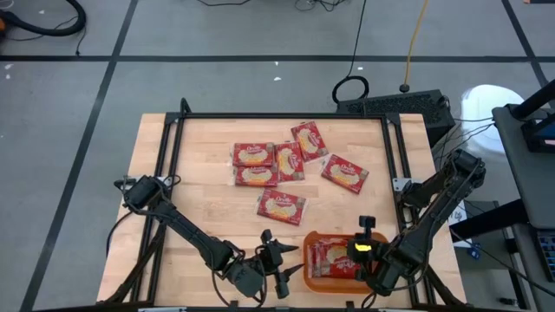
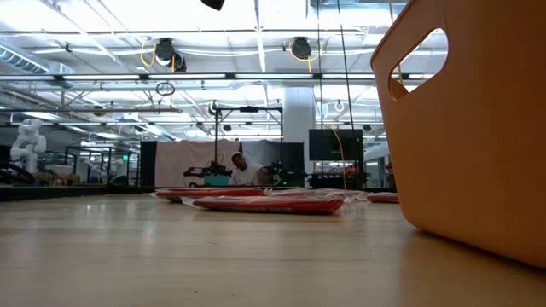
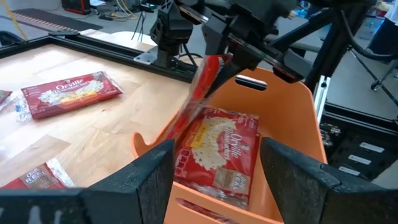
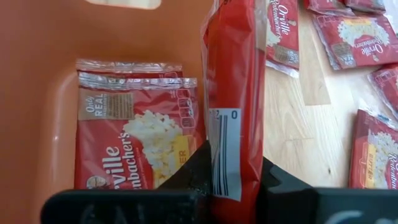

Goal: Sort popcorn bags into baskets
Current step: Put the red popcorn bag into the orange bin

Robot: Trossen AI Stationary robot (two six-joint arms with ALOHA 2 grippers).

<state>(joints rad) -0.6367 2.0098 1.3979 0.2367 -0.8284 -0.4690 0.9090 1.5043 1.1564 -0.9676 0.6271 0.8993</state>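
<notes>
The left gripper [image 1: 276, 263] hangs over the near edge of the table [image 1: 199, 199], its fingers spread wide and holding nothing. Just to its right sits the orange basket [image 1: 314, 282], with popcorn bags [image 1: 329, 256] lying flat inside. Ahead of this gripper, farther out on the wood, one bag [image 1: 281, 205] lies alone, and beyond that a loose cluster of four bags [image 1: 276, 161] overlaps, with a fifth bag [image 1: 345, 173] off to their right. A black frame [image 1: 277, 116] borders the table's far and side edges. The right gripper [image 4: 233, 180] hovers over the basket's right half, its fingers clamped on a held bag [image 4: 235, 93] that stands on edge. Beneath and beside that bag, a flat bag [image 4: 134, 140] covers the basket floor, with another partly under it. The basket wall [image 3: 292, 118] with its handle slot stands between this gripper and the table edge.
</notes>
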